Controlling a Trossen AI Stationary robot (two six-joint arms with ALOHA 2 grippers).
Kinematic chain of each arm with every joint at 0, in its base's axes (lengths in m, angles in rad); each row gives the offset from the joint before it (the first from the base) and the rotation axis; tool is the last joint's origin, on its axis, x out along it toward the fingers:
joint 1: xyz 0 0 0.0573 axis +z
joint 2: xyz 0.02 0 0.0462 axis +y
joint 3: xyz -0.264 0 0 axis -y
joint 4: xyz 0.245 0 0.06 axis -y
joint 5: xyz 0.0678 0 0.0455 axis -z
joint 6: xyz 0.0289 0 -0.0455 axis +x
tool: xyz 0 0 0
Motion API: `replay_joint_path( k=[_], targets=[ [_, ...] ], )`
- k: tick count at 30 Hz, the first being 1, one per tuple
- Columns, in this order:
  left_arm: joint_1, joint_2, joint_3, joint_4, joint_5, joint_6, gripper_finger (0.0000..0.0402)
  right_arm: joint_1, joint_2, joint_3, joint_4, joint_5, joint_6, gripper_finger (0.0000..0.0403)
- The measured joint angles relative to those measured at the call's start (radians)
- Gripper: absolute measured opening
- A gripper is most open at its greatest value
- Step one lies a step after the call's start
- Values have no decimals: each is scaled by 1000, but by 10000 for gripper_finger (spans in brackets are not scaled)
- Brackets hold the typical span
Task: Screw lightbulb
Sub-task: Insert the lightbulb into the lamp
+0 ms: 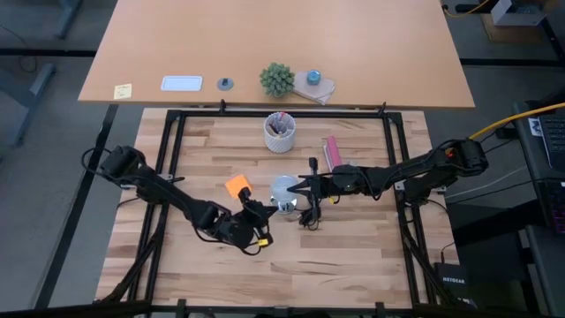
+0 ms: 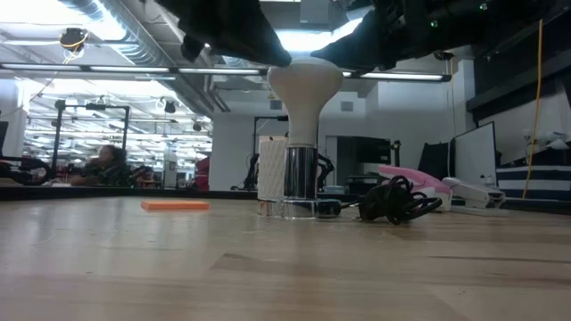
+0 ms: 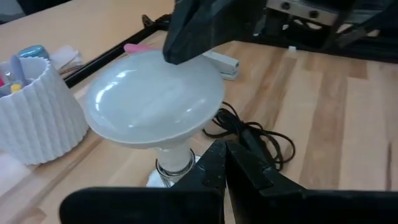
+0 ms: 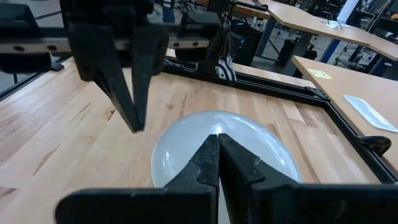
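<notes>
High view, lightbulb upright in silvery fitting, between clenched left gripper and clenched right gripper, neither grasping it

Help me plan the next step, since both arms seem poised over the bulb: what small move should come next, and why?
Probably open the right gripper and lower it around the lightbulb. The bulb already stands upright in the silvery fitting, but both grippers hover shut at its dome, so neither holds it. Twisting needs a grip first.

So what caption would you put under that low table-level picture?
A white lightbulb stands upright in a silvery fitting on the wooden table, dark robot arms hovering just above.
</notes>
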Motion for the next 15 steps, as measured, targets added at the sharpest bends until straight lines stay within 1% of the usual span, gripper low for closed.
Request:
replay_joint_path(
  k=[12,15],
  targets=[
    [27,2,0,-11,-54,7,1,-1,0,0,-1,2,0,9],
    [28,2,0,-34,-87,-3,1,-1,0,0,0,3,0,9]
  ],
)
